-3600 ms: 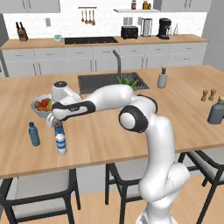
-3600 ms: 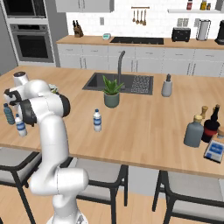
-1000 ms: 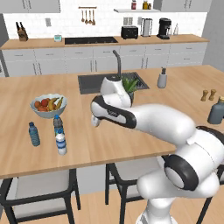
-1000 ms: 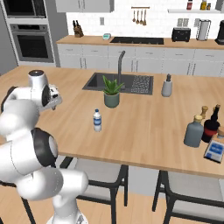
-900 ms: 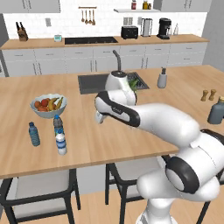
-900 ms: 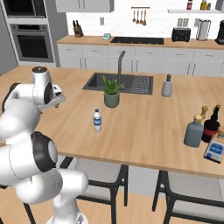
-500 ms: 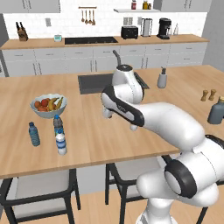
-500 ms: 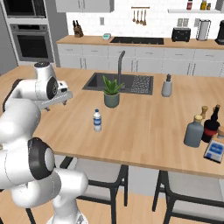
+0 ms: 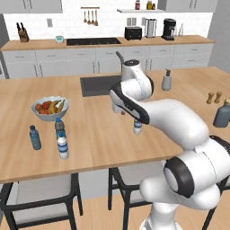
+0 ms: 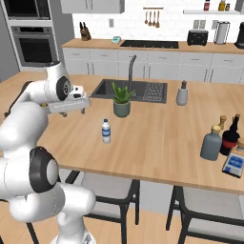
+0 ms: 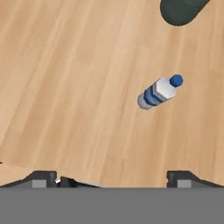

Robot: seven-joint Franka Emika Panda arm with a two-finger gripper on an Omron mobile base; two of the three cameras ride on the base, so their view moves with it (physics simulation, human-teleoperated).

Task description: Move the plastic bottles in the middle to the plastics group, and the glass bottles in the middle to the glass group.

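Hovering over the wooden island counter (image 10: 157, 138) with my gripper (image 11: 111, 175) spread wide and nothing between the fingers. Straight below my camera, a small plastic bottle (image 11: 158, 92) with a blue cap and blue label stands upright on bare wood, ahead of my fingertips and off to one side, well apart from them. Same bottle from the right base view: (image 10: 106, 131), alone in the middle of the island, just in front of the potted plant (image 10: 121, 100) by the sink (image 10: 143, 90). From the left base view it peeks out (image 9: 137, 127) from under my forearm.

Over at the left end of the island, the plastics group: an all-blue bottle (image 9: 35, 137), a clear one with a blue cap (image 9: 63, 145), and a darker one (image 9: 59, 127) just behind it, all upright, near the fruit bowl (image 9: 48, 108).

Far right end now: the big squat grey-blue glass bottle (image 10: 211, 141) with its tan stopper stands upright beside a dark bottle (image 10: 231, 136) and a small blue-and-white box (image 10: 234, 164). The grey pump dispenser (image 10: 182, 93) sits near the sink's right edge.
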